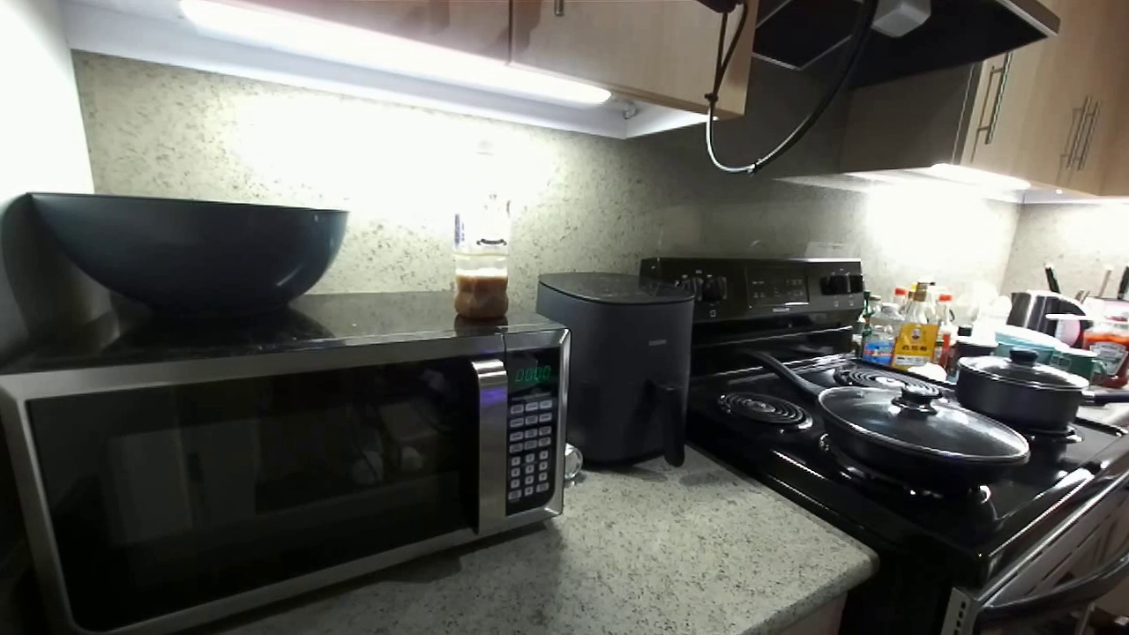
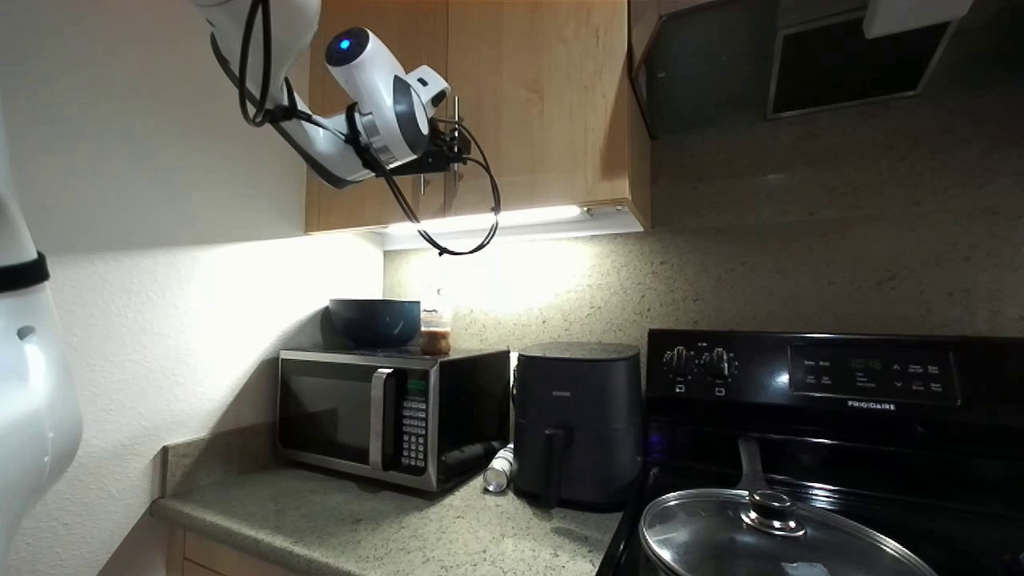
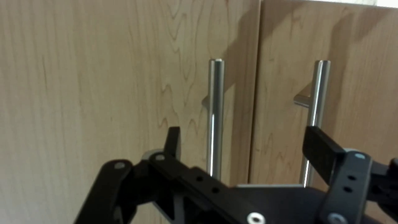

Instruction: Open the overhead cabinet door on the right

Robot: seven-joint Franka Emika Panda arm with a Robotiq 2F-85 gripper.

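- While its jaws stand spread wide with nothing gripped, the gripper (image 3: 244,144) sits off-centre: in the wrist view one finger (image 3: 323,152) overlaps the neighbouring handle (image 3: 318,96).
- In an exterior view the overhead cabinet door (image 2: 544,104) hangs flush, next to the range hood (image 2: 712,72).
- Shift until the fingers straddle only its bar handle (image 3: 215,124).
- Then pinch and pull in an arc, the hinge probably being hood-side.
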